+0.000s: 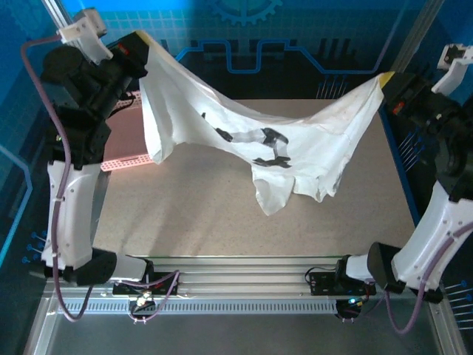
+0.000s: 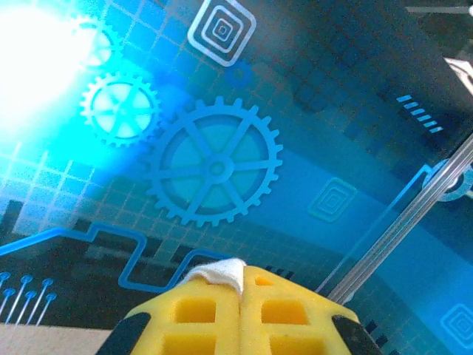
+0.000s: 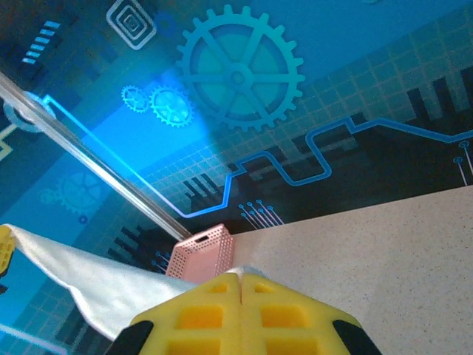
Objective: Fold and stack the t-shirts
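White-black arms, yellow hands, purple cables

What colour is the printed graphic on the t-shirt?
The graphic is black, on the white t-shirt; the top external view shows it best.

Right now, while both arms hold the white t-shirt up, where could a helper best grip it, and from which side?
On the t-shirt, probably the lowest loose flap, taken from the near side and below. It hangs slack over the table, while the top corners are pinched in the left gripper and the right gripper.
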